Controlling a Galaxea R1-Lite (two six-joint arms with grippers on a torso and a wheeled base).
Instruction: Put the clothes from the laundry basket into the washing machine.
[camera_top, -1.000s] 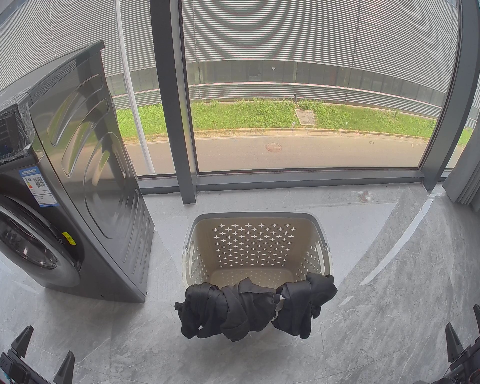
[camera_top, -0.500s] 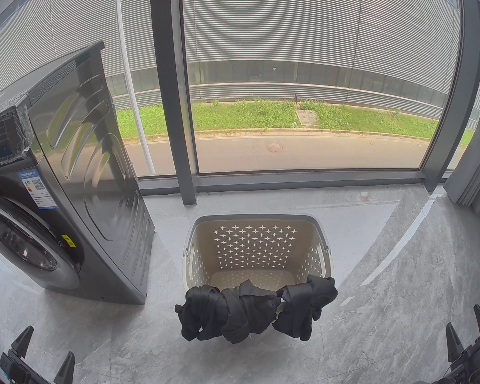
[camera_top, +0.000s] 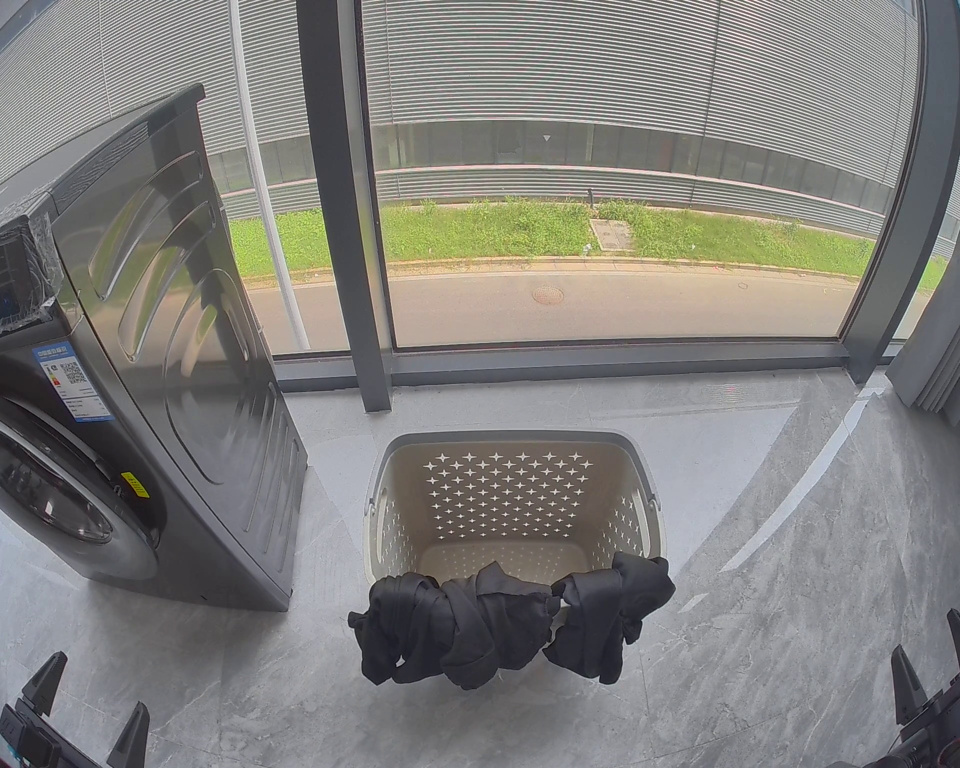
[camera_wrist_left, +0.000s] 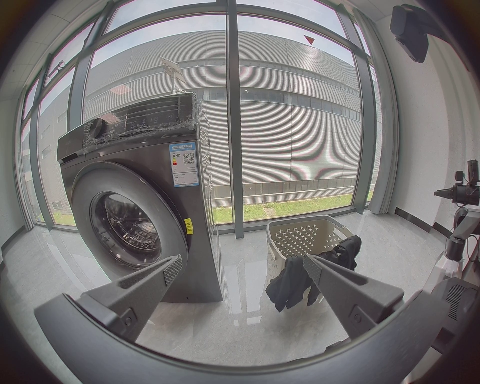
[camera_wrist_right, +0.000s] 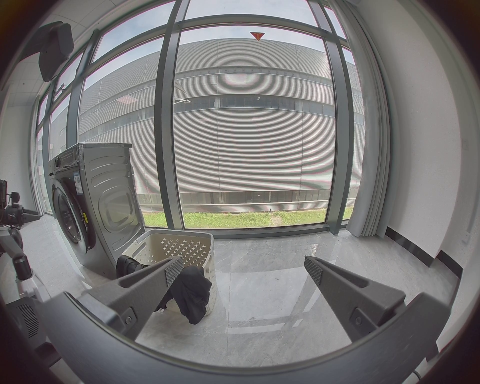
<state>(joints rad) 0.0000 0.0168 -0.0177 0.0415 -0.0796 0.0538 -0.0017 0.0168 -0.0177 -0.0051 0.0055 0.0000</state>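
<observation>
A cream laundry basket (camera_top: 510, 448) with star-shaped holes stands on the grey floor, also in the left wrist view (camera_wrist_left: 300, 235) and the right wrist view (camera_wrist_right: 172, 246). Black clothes (camera_top: 500, 620) hang bunched over its near rim (camera_wrist_left: 292, 282) (camera_wrist_right: 192, 292). The dark grey washing machine (camera_top: 150, 330) stands to the basket's left, its round door (camera_wrist_left: 125, 227) closed. My left gripper (camera_top: 88, 710) (camera_wrist_left: 242, 265) is open and empty, low at the near left, well short of the basket. My right gripper (camera_top: 928, 655) (camera_wrist_right: 242, 265) is open and empty at the near right.
Floor-to-ceiling windows with a dark pillar (camera_top: 345, 200) run behind the basket. A grey curtain (camera_top: 930, 350) hangs at the far right. Bare marble floor (camera_top: 800, 560) spreads to the basket's right and in front of it.
The head view has shifted slightly, so the machine and basket sit a touch lower. Both grippers have moved slightly; the clothes have not moved.
</observation>
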